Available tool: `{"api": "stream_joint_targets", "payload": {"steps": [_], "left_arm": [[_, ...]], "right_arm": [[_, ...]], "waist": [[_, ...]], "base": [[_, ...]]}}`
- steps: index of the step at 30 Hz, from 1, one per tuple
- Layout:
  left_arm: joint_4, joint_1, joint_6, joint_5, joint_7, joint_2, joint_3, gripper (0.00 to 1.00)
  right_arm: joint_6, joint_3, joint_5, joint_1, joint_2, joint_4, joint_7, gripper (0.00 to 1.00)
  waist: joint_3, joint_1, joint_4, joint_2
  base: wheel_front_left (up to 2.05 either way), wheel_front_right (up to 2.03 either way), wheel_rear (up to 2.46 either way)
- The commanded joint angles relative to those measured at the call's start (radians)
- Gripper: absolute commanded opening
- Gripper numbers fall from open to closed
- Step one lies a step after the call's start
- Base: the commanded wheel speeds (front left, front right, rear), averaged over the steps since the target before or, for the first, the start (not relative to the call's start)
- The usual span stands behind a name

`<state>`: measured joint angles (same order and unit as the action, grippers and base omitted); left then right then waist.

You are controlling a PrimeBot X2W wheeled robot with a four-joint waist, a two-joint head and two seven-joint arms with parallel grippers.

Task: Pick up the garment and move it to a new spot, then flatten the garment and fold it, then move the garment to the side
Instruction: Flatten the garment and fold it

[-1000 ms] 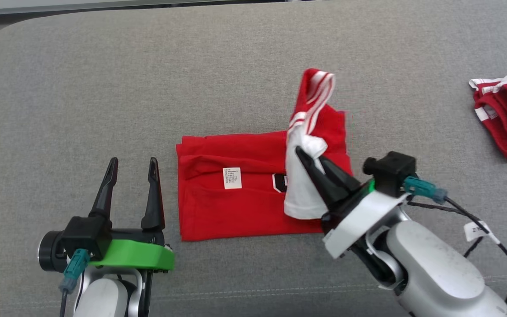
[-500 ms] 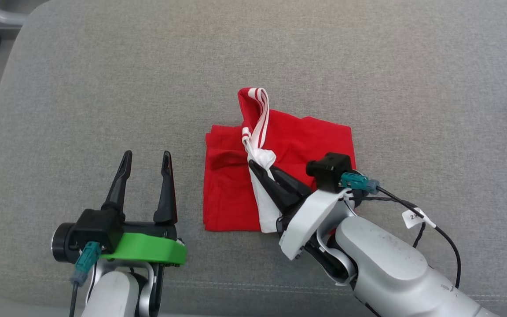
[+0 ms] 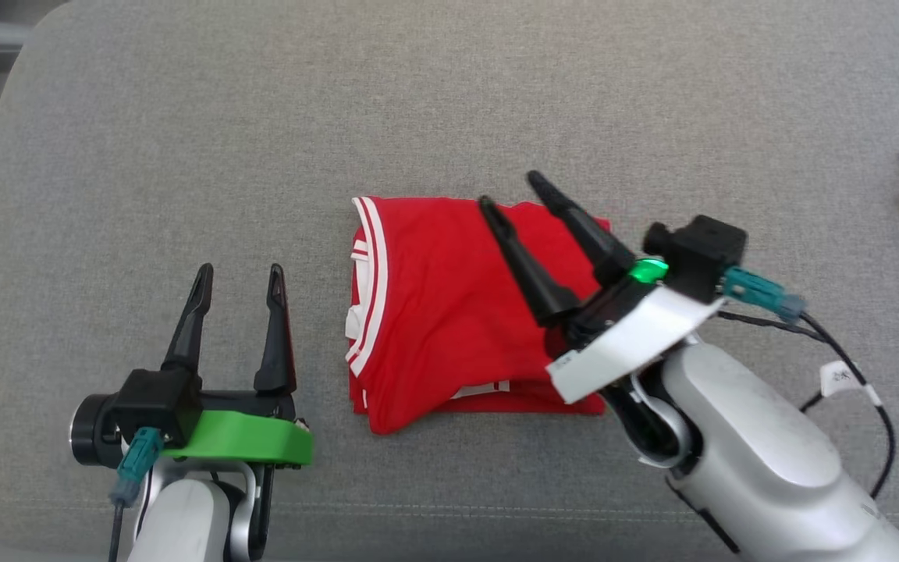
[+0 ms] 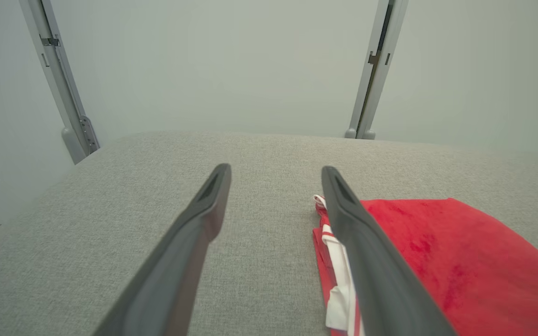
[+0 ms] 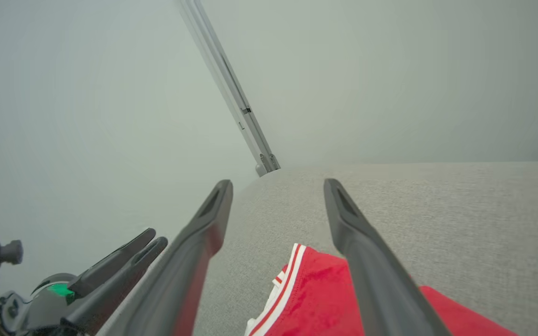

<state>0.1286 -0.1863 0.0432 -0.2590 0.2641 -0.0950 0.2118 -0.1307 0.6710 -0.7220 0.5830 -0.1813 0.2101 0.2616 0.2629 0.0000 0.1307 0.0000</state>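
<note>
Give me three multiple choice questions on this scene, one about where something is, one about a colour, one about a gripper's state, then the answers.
1. Where does the folded red garment lie relative to the left gripper?
A. On the robot's right of it.
B. On the robot's left of it.
C. Between its fingers.

2. What colour are the stripes along the garment's edge?
A. Blue.
B. White.
C. Yellow.

3. What state is the right gripper in?
A. Shut on the garment.
B. Shut on nothing.
C. Open.

Answers:
1 A, the head view shows the garment to the right of that gripper, apart from it.
2 B, white bands run along the red edge.
3 C, its fingers stand spread above the garment, gripping nothing.
</note>
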Motion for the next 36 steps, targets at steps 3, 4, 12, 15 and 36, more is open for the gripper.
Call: {"api": "stream_joint_targets", "payload": {"steps": [3,4,12,15,36], "left_arm": [[-0.012,-0.001,-0.003,0.019,0.000,-0.024,-0.017,1.00],[-0.014,0.001,-0.004,0.025,0.000,-0.031,-0.020,1.00],[-0.036,0.031,-0.001,0.040,0.000,-0.064,-0.038,1.00],[-0.044,0.050,0.003,0.043,0.000,-0.073,-0.045,1.00],[-0.067,0.169,0.030,0.020,0.000,-0.090,-0.064,1.00]], "right_arm": [[0.000,-0.195,0.123,-0.137,-0.042,-0.098,0.003,1.00],[0.000,-0.233,0.145,-0.161,-0.044,-0.113,0.003,1.00],[0.000,-0.456,0.272,-0.316,-0.052,-0.160,0.003,1.00],[0.000,-0.484,0.293,-0.361,-0.054,-0.159,0.003,1.00],[0.000,-0.570,0.358,-0.570,-0.028,-0.137,0.003,1.00]], "waist": [[-0.025,0.0000,-0.033,0.0000],[-0.030,0.0000,-0.038,0.0000],[-0.073,0.0000,-0.079,0.0000],[-0.091,0.0000,-0.093,0.0000],[-0.176,0.0000,-0.133,0.0000]], "base": [[0.00,0.00,0.00],[0.00,0.00,0.00],[0.00,0.00,0.00],[0.00,0.00,0.00],[0.00,0.00,0.00]]}}
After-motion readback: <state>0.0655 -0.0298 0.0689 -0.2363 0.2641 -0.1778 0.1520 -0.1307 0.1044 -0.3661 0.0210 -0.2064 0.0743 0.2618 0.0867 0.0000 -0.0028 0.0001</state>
